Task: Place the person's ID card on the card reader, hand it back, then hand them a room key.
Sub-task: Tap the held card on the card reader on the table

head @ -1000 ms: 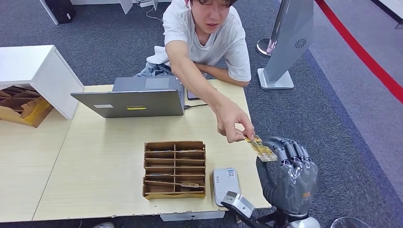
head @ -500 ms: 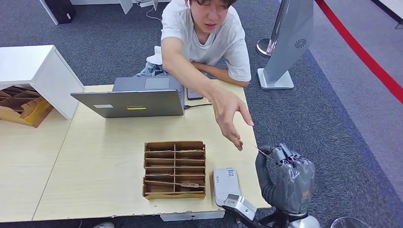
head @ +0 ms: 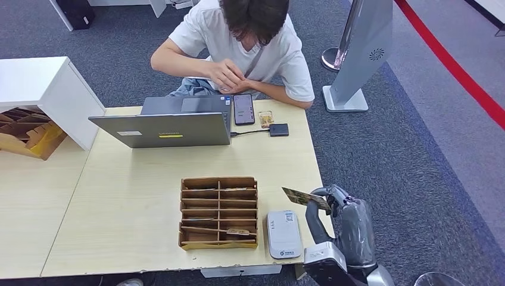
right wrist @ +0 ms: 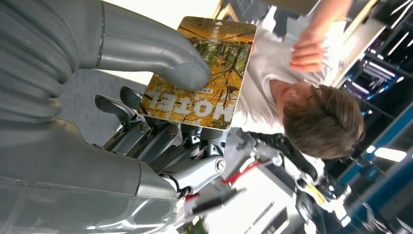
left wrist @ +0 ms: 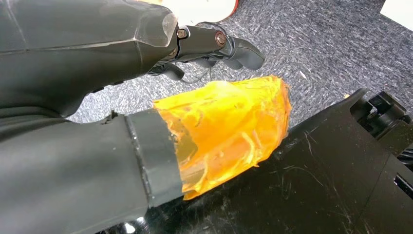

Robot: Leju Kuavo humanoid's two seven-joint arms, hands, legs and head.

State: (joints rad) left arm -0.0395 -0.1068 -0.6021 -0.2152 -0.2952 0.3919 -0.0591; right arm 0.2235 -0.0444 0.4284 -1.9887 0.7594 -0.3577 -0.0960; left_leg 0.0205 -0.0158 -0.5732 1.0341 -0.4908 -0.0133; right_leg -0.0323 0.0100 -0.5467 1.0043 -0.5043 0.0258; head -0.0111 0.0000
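My right hand (head: 347, 225) hangs just off the table's right front corner and pinches a card (head: 305, 198). The right wrist view shows my thumb (right wrist: 160, 53) pressing on that card (right wrist: 207, 78), which has a yellow forest picture and the word HOTEL. The card sits a little above and to the right of the grey card reader (head: 283, 233), not touching it. A wooden organiser (head: 219, 211) left of the reader holds a few cards in its slots. The person (head: 244, 42) sits across the table, both hands near a phone (head: 243, 109). My left hand (left wrist: 146, 107) hangs over the carpet, holding nothing.
An open laptop (head: 164, 122) stands at the far side of the table (head: 131, 196), with a black adapter (head: 279, 129) and a small card (head: 265, 118) beside the phone. A white cabinet (head: 41, 89) stands far left, a grey stand (head: 357, 53) far right.
The person let go of the card and drew the arm back to the phone. My right hand, holding the card, turned and shifted left toward the reader.
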